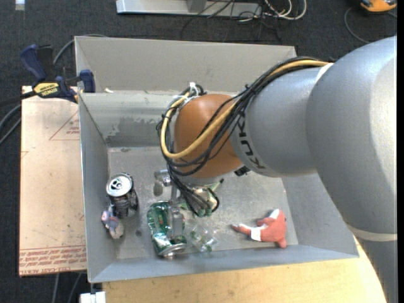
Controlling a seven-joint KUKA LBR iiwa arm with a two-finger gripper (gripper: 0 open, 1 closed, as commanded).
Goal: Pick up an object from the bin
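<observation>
Currently: tool [178,208] low over crushed green can [165,227], open or closed cannot be told; dark can [122,196] nearby, pink toy [269,227] farther off; pick apparently not yet made.

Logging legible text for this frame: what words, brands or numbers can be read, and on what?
"KU": black letters on the grey arm; the rest is unclear.
Crushed green can: print too blurred to read.
Upright dark can, further left: print too small to read.
</observation>
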